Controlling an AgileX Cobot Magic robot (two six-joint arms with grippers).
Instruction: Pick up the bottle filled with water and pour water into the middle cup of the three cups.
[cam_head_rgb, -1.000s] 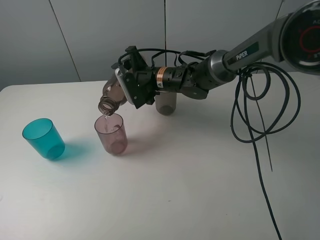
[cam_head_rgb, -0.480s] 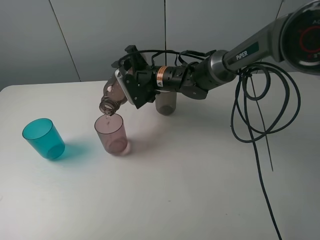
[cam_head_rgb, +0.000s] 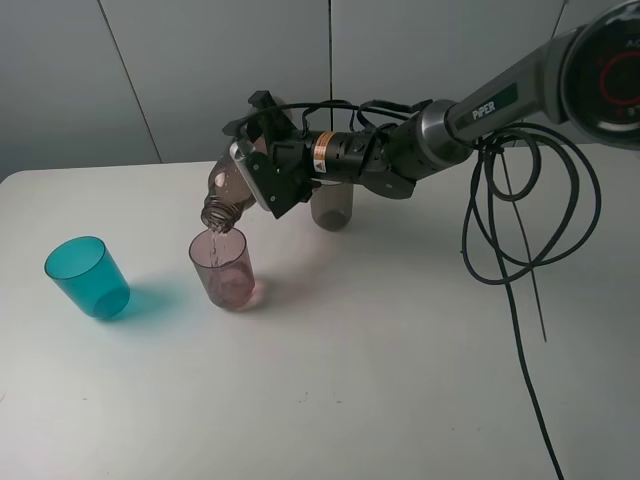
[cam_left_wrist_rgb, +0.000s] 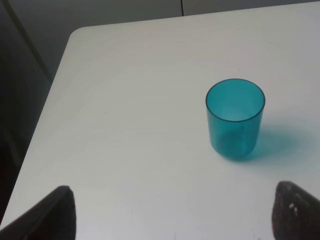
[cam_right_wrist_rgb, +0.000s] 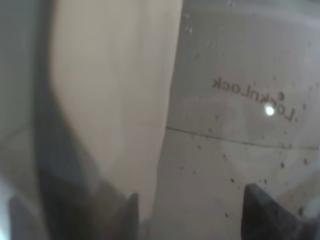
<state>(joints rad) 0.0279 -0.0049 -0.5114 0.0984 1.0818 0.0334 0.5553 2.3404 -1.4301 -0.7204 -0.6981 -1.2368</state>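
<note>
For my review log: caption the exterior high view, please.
Right gripper tips the bottle over the pale pink cup, between a teal cup and a grey cup.

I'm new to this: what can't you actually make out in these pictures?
Bottle: high view, body mostly behind the right gripper; water left cannot be told.
Grey cup: high view, rim hidden by the arm.
Right wrist view: only a blurred close-up of the bottle; no cups show.
Left gripper: left wrist view, only two fingertips, cut off by the edge; absent from the high view.
</note>
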